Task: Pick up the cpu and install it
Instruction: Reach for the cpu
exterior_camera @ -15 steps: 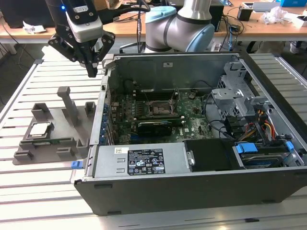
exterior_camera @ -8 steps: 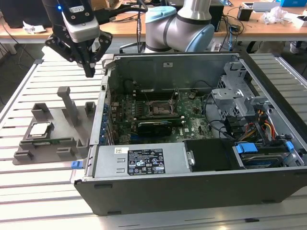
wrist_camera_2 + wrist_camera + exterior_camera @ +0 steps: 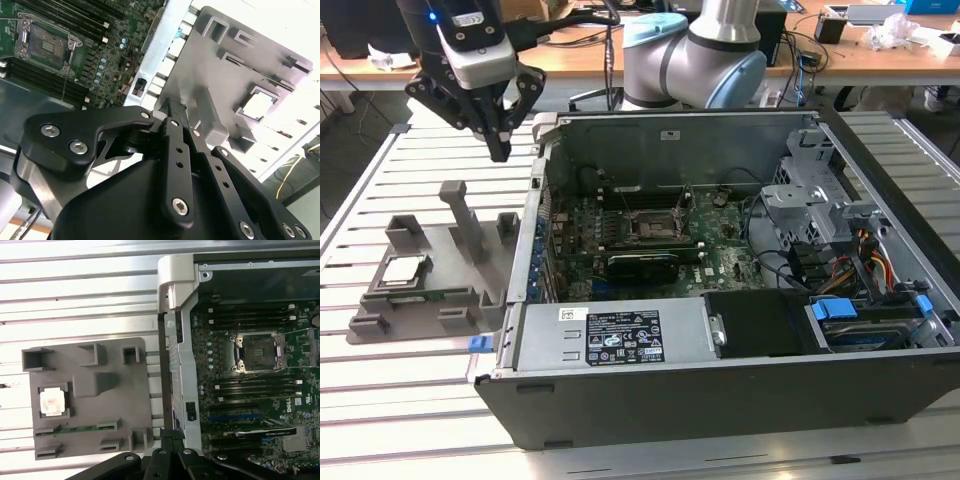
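Note:
The cpu [image 3: 403, 268] is a small silver-topped square lying flat in a pocket of the grey holder tray [image 3: 440, 300], at the exterior view's left. It also shows in both wrist views, cpu [image 3: 53, 402] and cpu [image 3: 258, 106]. My gripper [image 3: 500, 150] hangs in the air above the tray's far side, well above the cpu and apart from it. Its fingers [image 3: 172, 130] are pressed together, shut on nothing. The motherboard socket [image 3: 653, 228] sits bare inside the open computer case, socket [image 3: 258, 352], with its metal frame around it.
The open computer case [image 3: 720, 400] lies on a slatted metal table [image 3: 380, 400], its side wall [image 3: 535, 230] standing between tray and motherboard. An upright grey post [image 3: 465, 215] rises from the tray. Cables and a drive cage [image 3: 810, 200] fill the case's right side.

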`<act>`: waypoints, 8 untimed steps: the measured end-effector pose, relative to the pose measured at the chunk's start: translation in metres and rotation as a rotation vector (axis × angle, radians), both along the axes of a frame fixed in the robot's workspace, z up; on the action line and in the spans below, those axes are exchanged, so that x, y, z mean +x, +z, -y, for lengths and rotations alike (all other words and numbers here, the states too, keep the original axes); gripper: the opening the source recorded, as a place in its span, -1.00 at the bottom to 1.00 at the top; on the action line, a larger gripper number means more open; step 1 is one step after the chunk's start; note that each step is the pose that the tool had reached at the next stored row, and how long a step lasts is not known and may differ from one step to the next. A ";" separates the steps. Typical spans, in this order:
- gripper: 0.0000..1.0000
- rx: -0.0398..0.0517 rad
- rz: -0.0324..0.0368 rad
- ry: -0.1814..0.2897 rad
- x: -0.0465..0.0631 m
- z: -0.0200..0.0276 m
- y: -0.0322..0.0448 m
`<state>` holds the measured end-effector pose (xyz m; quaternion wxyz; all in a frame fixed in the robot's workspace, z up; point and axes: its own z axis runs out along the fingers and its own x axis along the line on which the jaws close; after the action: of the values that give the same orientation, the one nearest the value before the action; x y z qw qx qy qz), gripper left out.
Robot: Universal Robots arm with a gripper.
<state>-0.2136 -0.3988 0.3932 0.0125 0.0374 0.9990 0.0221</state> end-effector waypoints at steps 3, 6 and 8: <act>-0.79 0.0000 0.0000 0.000 -0.005 0.0000 -0.0001; -0.79 -0.0001 -0.0001 0.000 -0.011 0.0000 -0.0002; -0.79 0.0000 0.0000 0.000 -0.014 0.0000 -0.0003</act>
<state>-0.2280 -0.3989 0.3930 0.0125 0.0374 0.9990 0.0221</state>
